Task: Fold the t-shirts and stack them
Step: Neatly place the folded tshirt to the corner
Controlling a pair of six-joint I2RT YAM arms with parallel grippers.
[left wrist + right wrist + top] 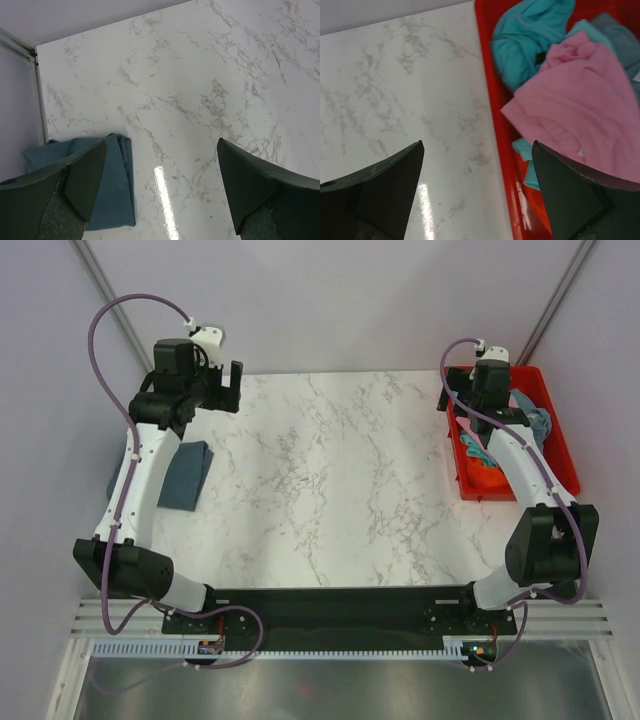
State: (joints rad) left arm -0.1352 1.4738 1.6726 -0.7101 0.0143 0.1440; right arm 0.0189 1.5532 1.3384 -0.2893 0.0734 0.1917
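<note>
The right gripper (477,150) hangs with its jaws spread wide and nothing between them. It is poised where the marble table (340,480) meets the red plastic bin (562,445), at the upper right of the overhead view. The left gripper (160,150), equally wide and empty, hovers over the table's upper left. The task looks to be at an early stage, with one shirt done and the rest waiting. The folded slate-blue t-shirt (187,475) lies flat near the table's left edge. In the left wrist view it sits at the lower left, partly hidden behind the finger on that side and apparently untouched. In the bin, unfolded, a crumpled pink t-shirt (585,115) fills the right of the right wrist view. It lies to the right of the gripper's gap, near the finger on that side. A teal t-shirt (530,40) is bunched beyond it at the top of that frame. A greyish scrap in the upper right corner may be another shirt, but too little shows to say.
</note>
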